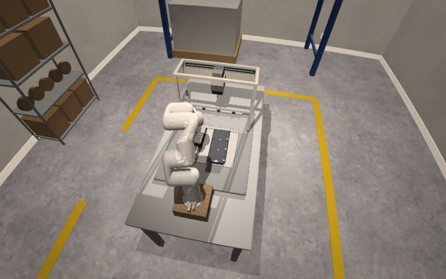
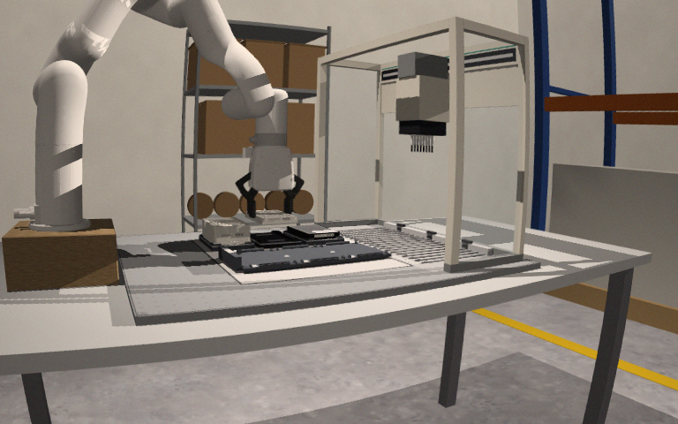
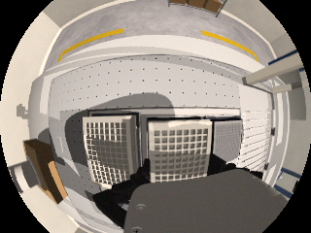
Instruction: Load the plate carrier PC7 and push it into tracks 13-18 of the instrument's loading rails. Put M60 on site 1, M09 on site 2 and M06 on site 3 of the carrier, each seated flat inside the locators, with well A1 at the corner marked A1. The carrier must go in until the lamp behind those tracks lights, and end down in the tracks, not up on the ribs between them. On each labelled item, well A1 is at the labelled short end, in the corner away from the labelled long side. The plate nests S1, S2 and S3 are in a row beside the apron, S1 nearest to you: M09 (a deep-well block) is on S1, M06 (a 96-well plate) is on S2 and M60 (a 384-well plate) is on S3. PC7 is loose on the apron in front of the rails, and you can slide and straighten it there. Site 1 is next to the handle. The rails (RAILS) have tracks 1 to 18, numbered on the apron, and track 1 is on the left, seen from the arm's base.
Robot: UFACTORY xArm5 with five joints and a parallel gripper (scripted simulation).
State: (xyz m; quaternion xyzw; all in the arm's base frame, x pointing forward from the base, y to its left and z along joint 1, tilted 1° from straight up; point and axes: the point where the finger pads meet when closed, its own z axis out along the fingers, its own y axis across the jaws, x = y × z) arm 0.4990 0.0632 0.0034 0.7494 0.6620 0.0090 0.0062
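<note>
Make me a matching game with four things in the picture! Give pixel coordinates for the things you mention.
Things:
1. Middle white plate point(image 2: 276, 217) point(image 3: 180, 146)
2. Long dark tray point(image 1: 219, 145) point(image 2: 305, 255)
3. Wooden block point(image 1: 207, 193) point(image 2: 59, 257) point(image 3: 44, 170)
4. Yellow stripes point(image 1: 323, 154) point(image 2: 575, 344) point(image 3: 92, 41)

Places:
A. Under the robot arm point(image 1: 186, 145) point(image 2: 59, 115)
B. On the floor point(image 1: 289, 164) point(image 2: 400, 359) point(image 3: 160, 24)
C. Between the gripper's point(image 2: 270, 215) point(image 3: 181, 167) fingers
D. On a white sheet point(image 1: 232, 154) point(image 2: 299, 274)

Pairs: 1-C, 2-D, 3-A, 4-B

glossy white arm point(image 1: 186, 147) point(image 2: 61, 115), brown wood-look base block point(image 1: 206, 200) point(image 2: 59, 260)

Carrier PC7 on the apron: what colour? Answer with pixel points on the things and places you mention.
PC7 point(image 1: 219, 143) point(image 2: 305, 256) is dark blue-grey; shows best in the top view.
</note>
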